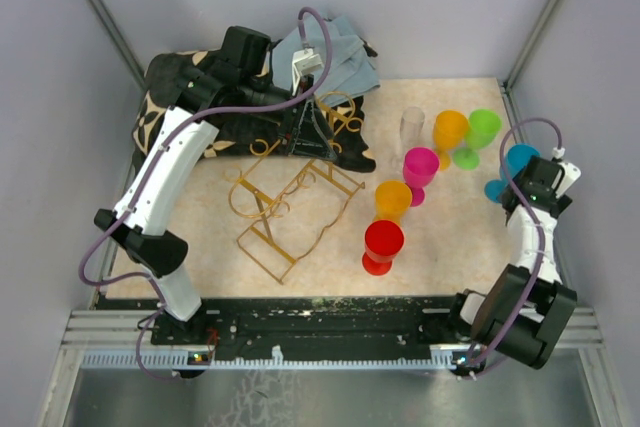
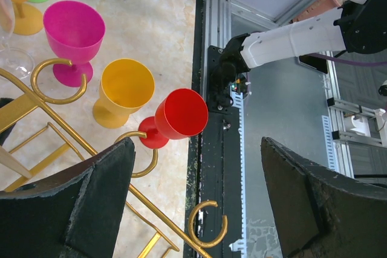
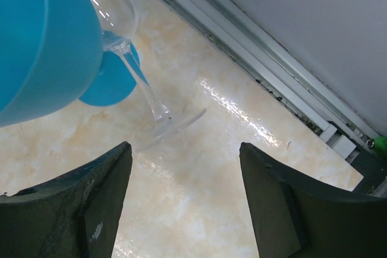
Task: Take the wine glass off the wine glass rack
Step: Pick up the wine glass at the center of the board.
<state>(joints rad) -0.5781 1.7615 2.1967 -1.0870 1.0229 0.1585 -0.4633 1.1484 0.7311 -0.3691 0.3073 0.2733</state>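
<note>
Gaping, the left tool (image 2: pixel 198 144) hangs above the one wine glass rack (image 1: pixel 290 209). The right tool (image 3: pixel 184 149), spread too, faces one blue glass (image 3: pixel 42 34) and one clear wine glass (image 3: pixel 154 102). Five coloured glasses (image 1: pixel 420 165) stand between them.

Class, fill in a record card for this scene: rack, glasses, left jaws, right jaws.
Rack: gold wine glass rack, left of the glasses
Glasses: red glass, yellow glass, magenta glass, clear glass, orange glass, green glass, blue glass; all off the rack
Left jaws: left gripper open, over the rack's scrolls
Right jaws: right gripper open, beside blue glass
</note>
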